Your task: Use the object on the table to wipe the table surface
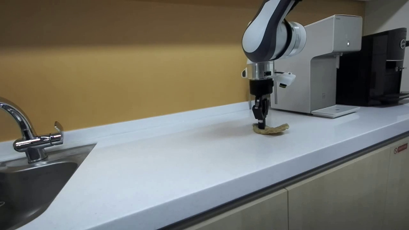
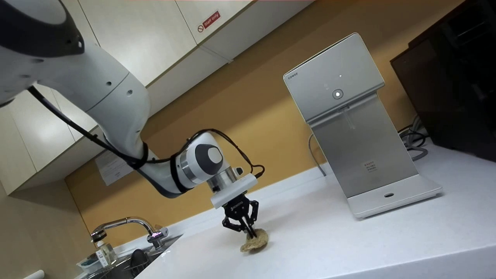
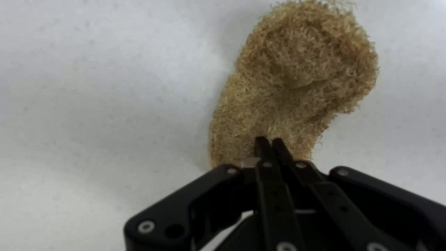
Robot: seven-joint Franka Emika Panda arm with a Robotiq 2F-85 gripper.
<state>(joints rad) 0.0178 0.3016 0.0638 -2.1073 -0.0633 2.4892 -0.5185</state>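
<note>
Jaws, 2, closed together, touch 1 loofah (image 3: pixel 299 69) on 1 counter (image 1: pixel 159 166).

1. "Staff only" stands in white on a red sign (image 2: pixel 211 19), beside a crossed-out circle (image 2: pixel 200 28), on an upper cabinet (image 2: pixel 193 11).
2. "coway" is printed on the upper front of the grey dispenser (image 2: pixel 327 91).
3. The lower cabinet's (image 1: pixel 351 179) red label (image 1: pixel 402 148) and the dispenser's sticker (image 2: pixel 370 166) are too small to read.

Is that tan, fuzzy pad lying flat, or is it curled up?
Partly curled: in an exterior view, the pad sags at its middle and one end bends up off the countertop.
</note>
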